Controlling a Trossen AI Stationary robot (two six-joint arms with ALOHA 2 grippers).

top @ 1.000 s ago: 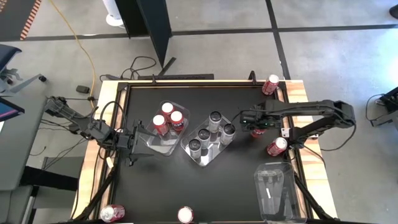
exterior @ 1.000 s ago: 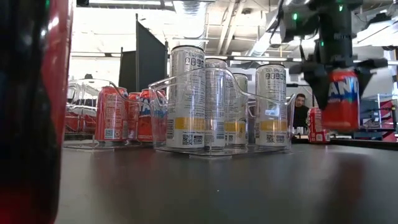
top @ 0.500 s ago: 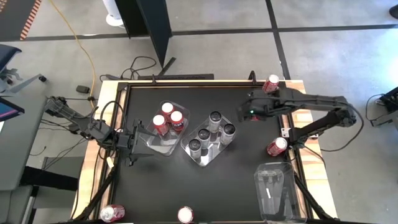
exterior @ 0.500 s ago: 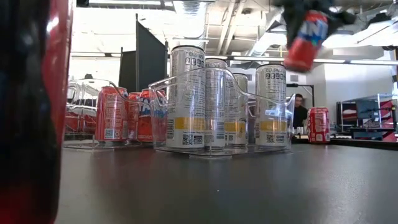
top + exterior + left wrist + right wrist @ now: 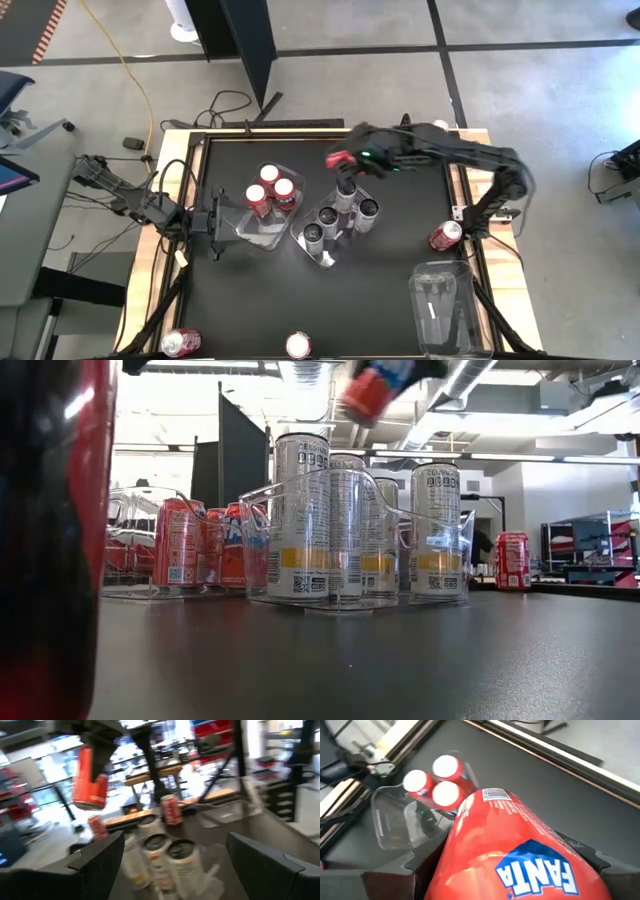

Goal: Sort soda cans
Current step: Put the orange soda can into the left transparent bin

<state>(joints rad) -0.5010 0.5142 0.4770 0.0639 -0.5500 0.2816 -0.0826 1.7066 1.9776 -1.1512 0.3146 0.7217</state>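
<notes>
right end effector (image 5: 345, 160) gripping red Fanta can (image 5: 338, 159) — airborne above grey-can tray (image 5: 330, 255), left end effector (image 5: 216, 222) open — beside red-can tray (image 5: 255, 238)

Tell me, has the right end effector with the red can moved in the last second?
Yes. In the high view the right end effector, holding the red can, has swung left from the table's right side to above the silver can tray.

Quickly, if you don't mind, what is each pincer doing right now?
Left pincer: open, empty, beside the tray with three red cans.
Right pincer: shut on a red can, held in the air above the table.
</notes>
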